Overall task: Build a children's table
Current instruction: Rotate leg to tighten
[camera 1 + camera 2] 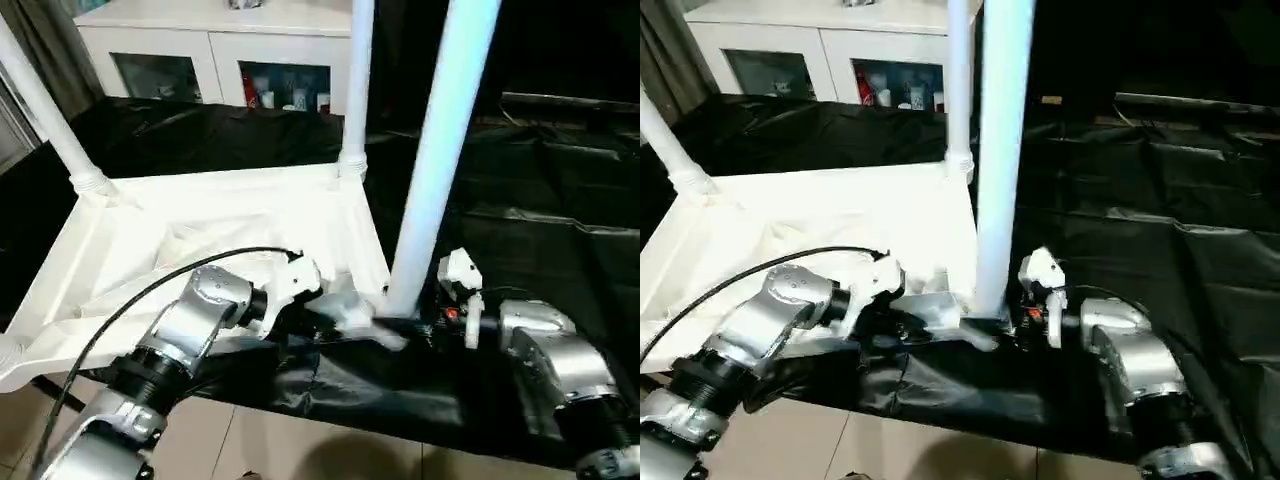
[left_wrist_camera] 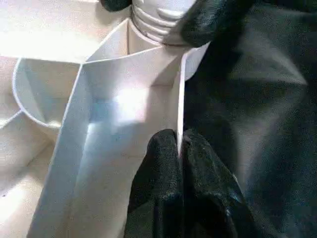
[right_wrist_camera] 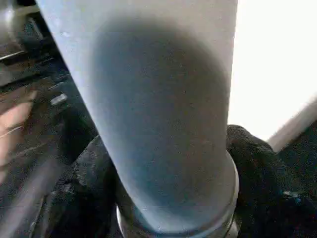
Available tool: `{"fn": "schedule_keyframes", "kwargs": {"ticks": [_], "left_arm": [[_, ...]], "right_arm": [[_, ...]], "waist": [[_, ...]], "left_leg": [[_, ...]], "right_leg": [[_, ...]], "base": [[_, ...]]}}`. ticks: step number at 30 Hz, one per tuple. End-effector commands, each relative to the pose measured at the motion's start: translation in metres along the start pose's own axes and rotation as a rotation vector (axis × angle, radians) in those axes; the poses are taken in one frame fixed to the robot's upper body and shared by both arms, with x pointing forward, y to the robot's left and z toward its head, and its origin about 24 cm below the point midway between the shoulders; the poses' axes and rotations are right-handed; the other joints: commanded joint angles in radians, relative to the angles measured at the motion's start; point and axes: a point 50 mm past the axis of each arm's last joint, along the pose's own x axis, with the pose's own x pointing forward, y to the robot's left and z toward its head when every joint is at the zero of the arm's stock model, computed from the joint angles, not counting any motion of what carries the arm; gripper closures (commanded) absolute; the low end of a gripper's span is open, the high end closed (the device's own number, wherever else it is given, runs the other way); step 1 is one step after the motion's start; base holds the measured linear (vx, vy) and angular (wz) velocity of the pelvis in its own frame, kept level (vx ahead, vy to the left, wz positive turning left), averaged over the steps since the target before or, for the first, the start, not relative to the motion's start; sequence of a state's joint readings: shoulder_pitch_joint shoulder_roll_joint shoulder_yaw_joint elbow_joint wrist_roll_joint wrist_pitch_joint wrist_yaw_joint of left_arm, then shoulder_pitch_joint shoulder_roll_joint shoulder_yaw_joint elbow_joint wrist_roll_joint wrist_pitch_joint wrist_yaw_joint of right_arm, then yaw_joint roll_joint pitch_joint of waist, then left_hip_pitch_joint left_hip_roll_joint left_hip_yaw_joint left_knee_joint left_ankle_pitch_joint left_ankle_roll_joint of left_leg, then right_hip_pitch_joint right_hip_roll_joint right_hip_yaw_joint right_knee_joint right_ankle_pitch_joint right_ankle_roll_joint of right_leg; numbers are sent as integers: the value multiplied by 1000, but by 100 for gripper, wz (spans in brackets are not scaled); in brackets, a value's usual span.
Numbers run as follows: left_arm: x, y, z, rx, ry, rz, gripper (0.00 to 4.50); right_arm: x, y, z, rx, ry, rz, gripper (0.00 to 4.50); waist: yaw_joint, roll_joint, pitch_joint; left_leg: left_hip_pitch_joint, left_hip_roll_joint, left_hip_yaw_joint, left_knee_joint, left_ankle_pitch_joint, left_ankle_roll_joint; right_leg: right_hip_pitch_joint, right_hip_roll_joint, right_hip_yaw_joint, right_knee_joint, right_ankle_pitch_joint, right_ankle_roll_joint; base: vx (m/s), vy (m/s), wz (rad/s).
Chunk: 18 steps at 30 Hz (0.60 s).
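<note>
Black sheeting is covering the work surface, crinkled and glossy, with a white cabinet standing behind it. On the sheet the table top is lying upside down, its thin ribbed walls facing up and round sockets at the corners.

Two legs are standing in the far sockets, one at the far left and one at the far right. A third leg, a smooth matte tube, is rising nearly upright at the near right corner, its ringed foot sitting at the socket there.

The left gripper is pinching the top's thin edge wall, fingers pressed together on the plastic. The right gripper is wrapping the third leg low down, one black padded finger on each side of the tube and against it.

As a judgement, the leg is looking only partly seated. If the right gripper pushes off-axis, the tube could jam crooked or pop out of the socket. The slick plastic could also slip through the pads, and the light top could slide on the sheeting if the left pinch loosens.
</note>
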<state>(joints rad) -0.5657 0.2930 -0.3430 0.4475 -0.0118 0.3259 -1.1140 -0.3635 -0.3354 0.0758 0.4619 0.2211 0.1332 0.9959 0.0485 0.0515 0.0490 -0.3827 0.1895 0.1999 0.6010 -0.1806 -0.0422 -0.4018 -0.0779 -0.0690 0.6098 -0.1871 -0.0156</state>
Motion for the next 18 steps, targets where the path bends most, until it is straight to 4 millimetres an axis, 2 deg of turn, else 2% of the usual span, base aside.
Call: {"fn": "schedule_keyframes", "kwargs": {"ticks": [1, 3, 4, 5, 7, 10, 11, 13, 18], "left_arm": [[9, 11, 16, -5, -57, 128, 450], [12, 13, 17, -16, -63, 163, 450], [18, 17, 20, -42, -70, 219, 450], [22, 19, 22, -60, -74, 252, 450], [32, 23, 29, -86, -97, 319, 450], [37, 24, 32, -90, -107, 334, 450], [42, 22, 34, -76, -111, 318, 450], [43, 22, 35, -73, -114, 310, 450], [39, 15, 31, -37, -108, 206, 450]], "right_arm": [[15, -5, -18, 35, 64, -202, 176], [20, -7, -21, 49, 67, -263, 176], [28, -7, -23, 86, 57, -349, 176], [35, -7, -23, 117, 42, -401, 176], [52, -1, -21, 173, 8, -459, 176], [62, 5, -19, 173, 2, -455, 176], [73, 12, -14, 163, -28, -419, 176], [75, 14, -13, 170, -43, -406, 120], [66, 15, -6, 116, -66, -262, 62]], "waist": [[-9, -10, -57], [-16, -11, -57], [-22, -12, -56], [-22, -13, -56], [-21, -12, -56], [-19, -13, -57], [-19, -14, -57], [-19, -14, -57], [-16, -15, -57]], "left_leg": [[17, 40, -29, -75, -259, 15], [19, 35, -28, -75, -268, 10], [20, 34, -28, -74, -281, 19], [25, 36, -29, -74, -294, 18], [22, 34, -29, -76, -291, 19], [20, 35, -30, -77, -285, 27], [20, 35, -29, -77, -288, 31], [19, 35, -30, -77, -288, 36], [17, 37, -29, -78, -278, 50]], "right_leg": [[42, -71, 43, -95, -351, -192], [40, -68, 41, -100, -371, -182], [37, -69, 42, -104, -395, -174], [34, -68, 42, -108, -413, -167], [34, -68, 42, -110, -418, -159], [37, -68, 42, -108, -396, -157], [36, -69, 43, -108, -389, -158], [39, -71, 43, -107, -387, -160], [40, -70, 44, -107, -384, -163]], "base": [[0, 0, 0], [0, 0, 0], [0, 0, 0], [0, 0, 0], [0, 0, 0], [0, 0, 0], [0, 0, 0], [0, 0, 0], [0, 0, 0]]}}
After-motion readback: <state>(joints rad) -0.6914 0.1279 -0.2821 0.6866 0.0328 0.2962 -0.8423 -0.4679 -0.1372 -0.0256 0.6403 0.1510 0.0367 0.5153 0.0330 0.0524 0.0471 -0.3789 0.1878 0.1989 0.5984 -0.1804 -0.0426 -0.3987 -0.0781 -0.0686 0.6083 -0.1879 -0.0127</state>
